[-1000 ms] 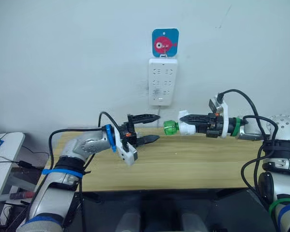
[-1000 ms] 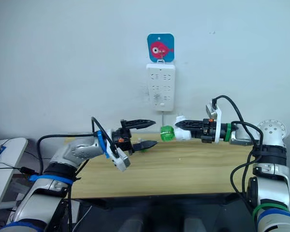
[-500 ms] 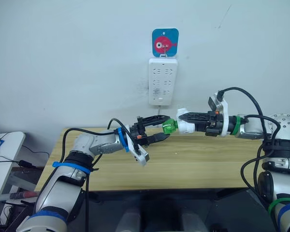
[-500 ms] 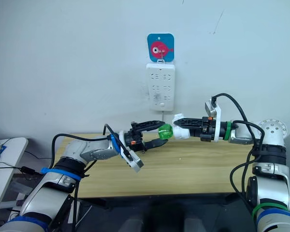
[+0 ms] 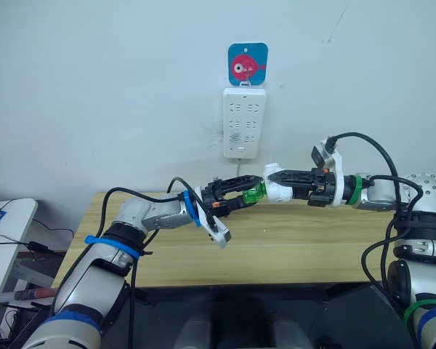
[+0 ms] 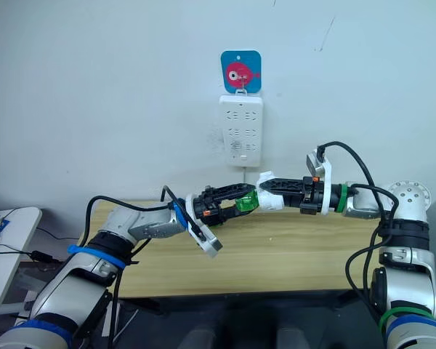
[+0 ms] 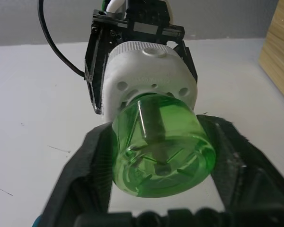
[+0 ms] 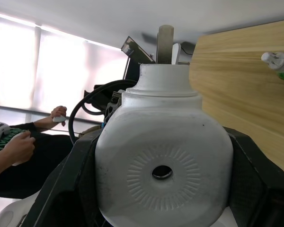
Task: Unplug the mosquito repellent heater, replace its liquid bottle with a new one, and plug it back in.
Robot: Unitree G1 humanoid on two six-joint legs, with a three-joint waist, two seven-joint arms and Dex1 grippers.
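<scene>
Above the wooden table (image 5: 298, 247), in front of the wall-mounted power strip (image 5: 244, 122), the two arms are brought together. The left arm has been extended toward the right one over the last second, so that the left gripper (image 5: 240, 193), which was just short of the bottle a second ago, is now placed around the green bottle (image 5: 256, 193). The mosquito repellent heater (image 5: 276, 190) is unplugged and held in mid-air, with the right gripper (image 5: 287, 183) clamped on its white body. In the left wrist view the bottle (image 7: 161, 151) is seen between the left fingers (image 7: 87, 175), which are closed against its sides or nearly so. The unscrewing of the old bottle is judged to be the step at hand. A second green bottle (image 8: 283, 64) is standing on the table.
</scene>
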